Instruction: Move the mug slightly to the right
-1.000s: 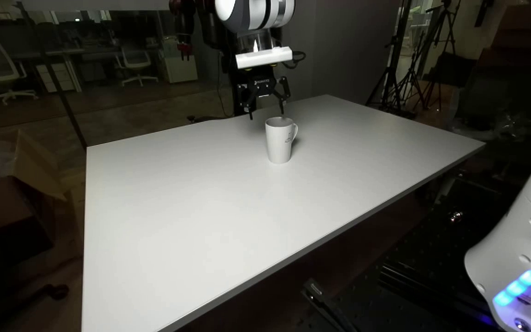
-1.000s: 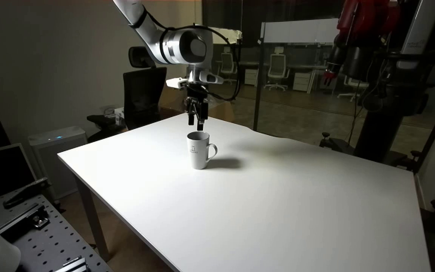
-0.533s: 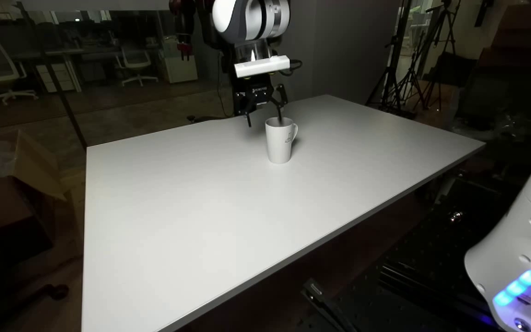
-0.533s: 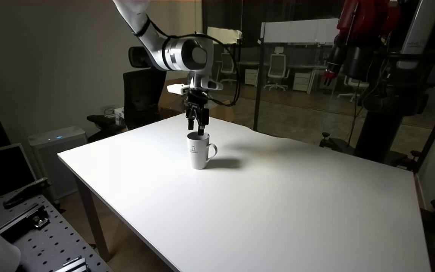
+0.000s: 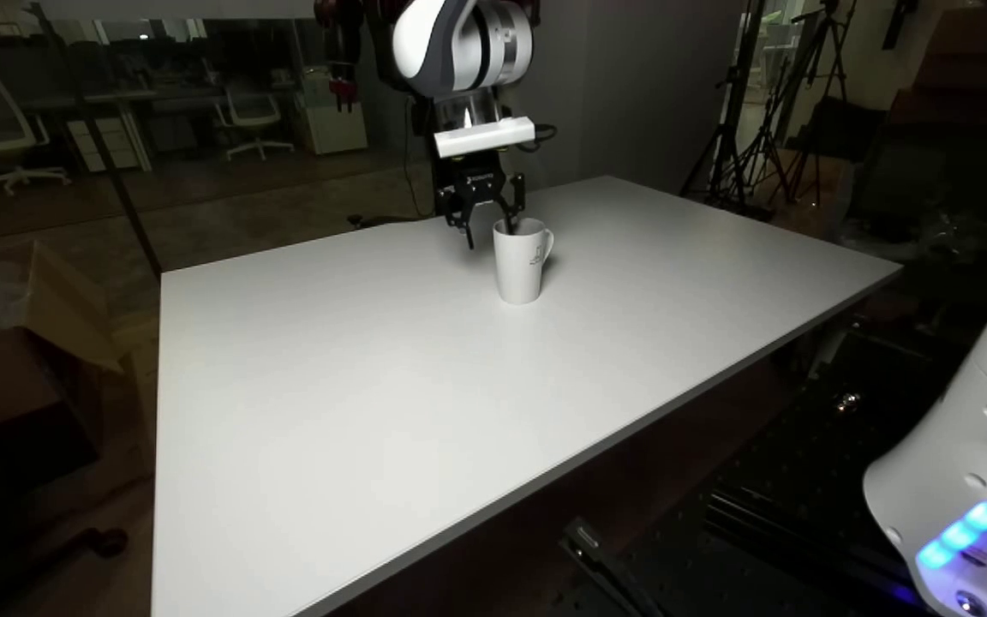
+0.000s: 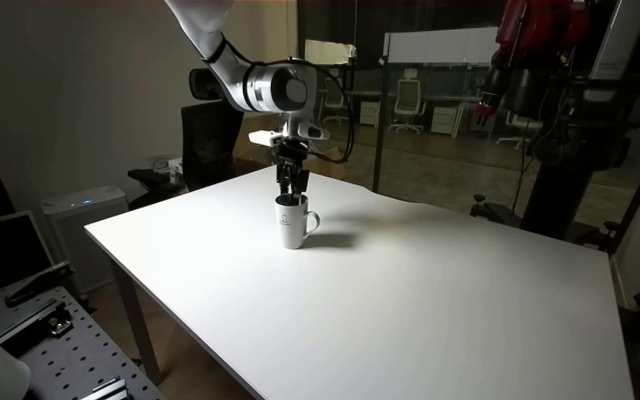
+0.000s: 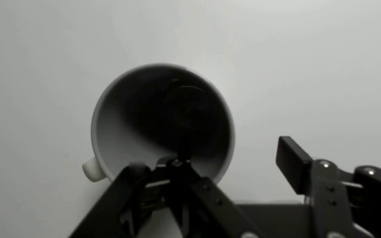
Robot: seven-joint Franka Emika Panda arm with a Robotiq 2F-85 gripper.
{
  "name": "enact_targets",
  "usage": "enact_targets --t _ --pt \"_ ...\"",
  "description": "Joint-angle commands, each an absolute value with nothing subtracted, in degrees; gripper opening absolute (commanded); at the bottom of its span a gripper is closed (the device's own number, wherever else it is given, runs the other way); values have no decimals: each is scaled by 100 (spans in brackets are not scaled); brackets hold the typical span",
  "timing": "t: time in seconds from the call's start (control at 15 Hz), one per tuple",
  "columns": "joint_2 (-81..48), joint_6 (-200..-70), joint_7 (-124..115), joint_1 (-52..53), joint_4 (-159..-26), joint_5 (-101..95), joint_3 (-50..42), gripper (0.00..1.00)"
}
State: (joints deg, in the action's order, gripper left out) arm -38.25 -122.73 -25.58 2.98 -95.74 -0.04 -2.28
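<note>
The white mug [image 5: 517, 272] stands upright on the white table, and also shows in an exterior view [image 6: 291, 226]. Its handle [image 6: 314, 221] sticks out at the side; in the wrist view the handle [image 7: 93, 170] points lower left. My gripper [image 5: 490, 237] is open at the mug's rim, and also shows in an exterior view [image 6: 290, 194]. In the wrist view, the gripper [image 7: 235, 158] has its left finger over or inside the mug's mouth [image 7: 117, 132]. The right finger's pad [image 7: 293, 165] stands outside the mug, apart from its wall. The rim lies between the fingers.
The white table [image 5: 356, 411] bears the mug, with its surface stretching around it. The robot's base [image 5: 965, 480] stands beyond one table edge. A red and black robot [image 6: 542, 72] stands behind the table, and a black office chair [image 6: 211, 144] stands beyond another edge.
My gripper has come down to the mug, and one finger has gone from above the rim into the mouth. It has begun to close. The mug has not moved.
</note>
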Motion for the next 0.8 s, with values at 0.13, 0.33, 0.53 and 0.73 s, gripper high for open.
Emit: enact_targets --t 0.13,0.33,0.53,0.73 --pt "-3982 -12038 -2491 370 -9231 89 -295 25" --pt "-3981 -11984 -2476 378 -9191 82 -293 5" --pt "-3977 -11983 -2461 391 -9178 77 -296 0" --pt "-3977 -11942 -2469 364 -9097 57 -348 2"
